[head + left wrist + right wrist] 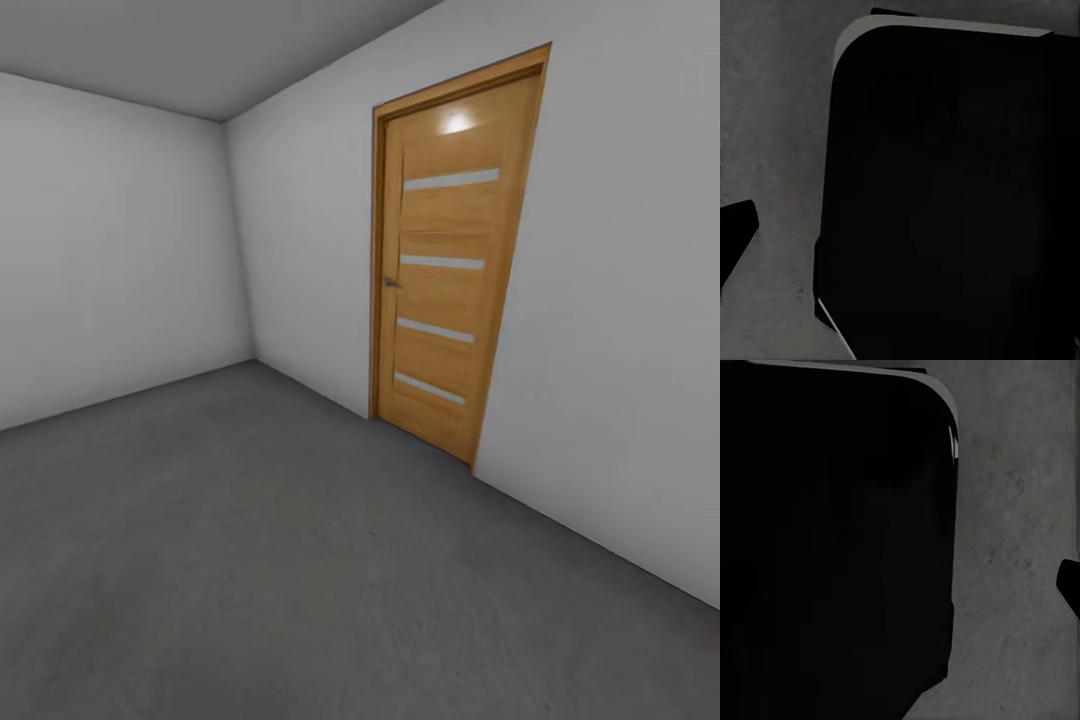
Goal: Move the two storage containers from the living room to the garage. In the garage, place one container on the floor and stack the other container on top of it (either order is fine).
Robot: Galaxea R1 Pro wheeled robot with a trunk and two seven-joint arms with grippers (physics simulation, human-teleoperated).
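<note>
Nearest to me, in both wrist views, a big black rounded body (945,195) takes up most of the frame; I take it for part of my own robot (832,540), with the arms tucked down beside it for driving. A dark tip (735,232) pokes in at the lower left of the left wrist frame and another (1069,585) at the right edge of the right wrist frame; they may be finger ends, but I cannot tell how far either hand is open or whether it holds anything.

Beyond them lies rough grey concrete (1020,510), so I judge I am in the garage. In the head view that floor (250,560) fills the lower half of the frame and runs out to plain white walls (120,250). Farthest, right of centre, a wooden panel door (450,260) stands shut.

No storage container shows anywhere here, so I cannot say where they are.
</note>
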